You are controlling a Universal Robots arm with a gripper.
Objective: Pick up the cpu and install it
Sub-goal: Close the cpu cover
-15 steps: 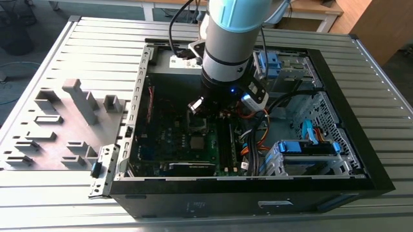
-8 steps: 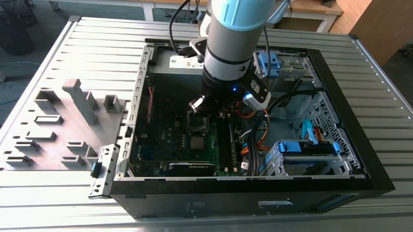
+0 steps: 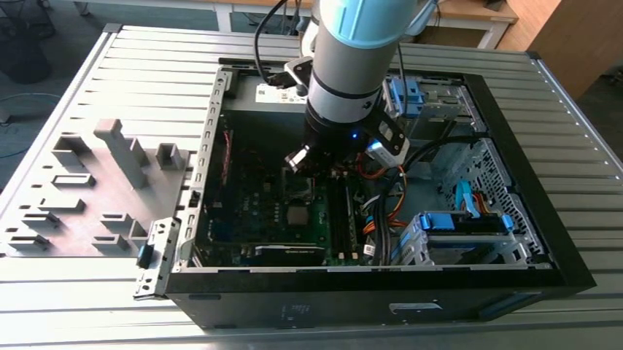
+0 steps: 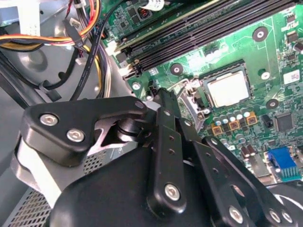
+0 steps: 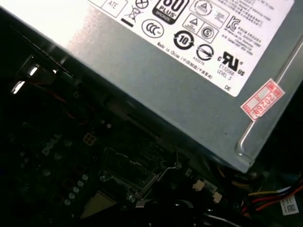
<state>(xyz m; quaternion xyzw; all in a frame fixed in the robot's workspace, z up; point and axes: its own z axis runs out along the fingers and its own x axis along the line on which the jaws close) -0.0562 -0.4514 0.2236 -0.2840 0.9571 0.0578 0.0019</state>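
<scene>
On the grey sheet-metal power supply box [image 5: 156, 80] in the first wrist view, a large white printed label [image 5: 208, 23] is carried. On it, rows of round and triangular certification marks, a crossed-out bin sign and lines of small black print are shown, and a small red-bordered sticker [image 5: 262, 99] with red digits is stuck just beside its edge. A small white coded sticker [image 4: 291, 76] is borne by the green motherboard [image 4: 227, 52] in the second wrist view, its print too small to be made out.
</scene>
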